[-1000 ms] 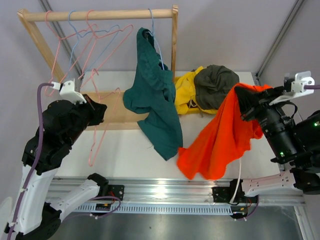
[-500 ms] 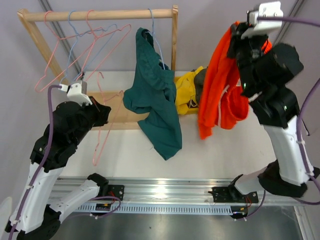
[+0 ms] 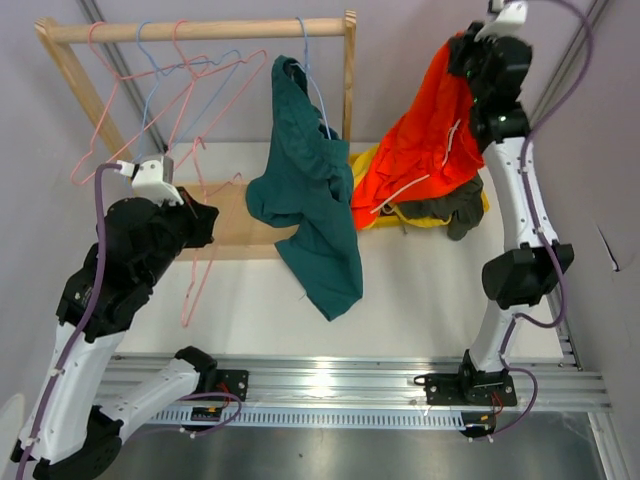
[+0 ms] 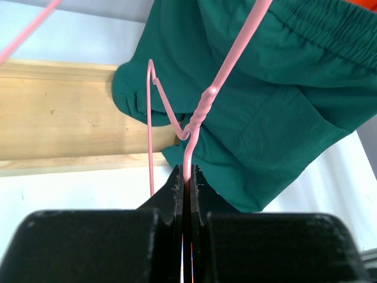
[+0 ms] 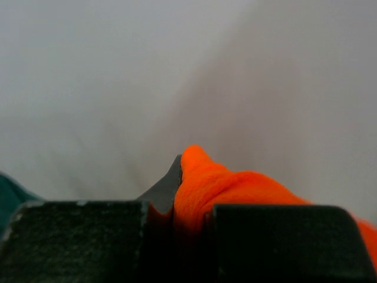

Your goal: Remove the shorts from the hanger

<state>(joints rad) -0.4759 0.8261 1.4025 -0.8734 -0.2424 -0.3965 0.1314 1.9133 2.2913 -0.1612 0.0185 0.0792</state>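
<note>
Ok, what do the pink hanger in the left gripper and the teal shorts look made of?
The thin pink hanger looks like coated wire: its neck is twisted. The dark teal shorts look like soft matte fabric, with a gathered elastic waistband.

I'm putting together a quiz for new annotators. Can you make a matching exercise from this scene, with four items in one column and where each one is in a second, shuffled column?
Items
1. orange shorts
2. teal shorts
3. lowest pink hanger
4. yellow shorts

Places
A. on a blue hanger hooked over the wooden rail
B. lying at the back of the table
C. pinched in the left end effector
D. held high by the right end effector

Pairs: 1-D, 2-A, 3-C, 4-B
</note>
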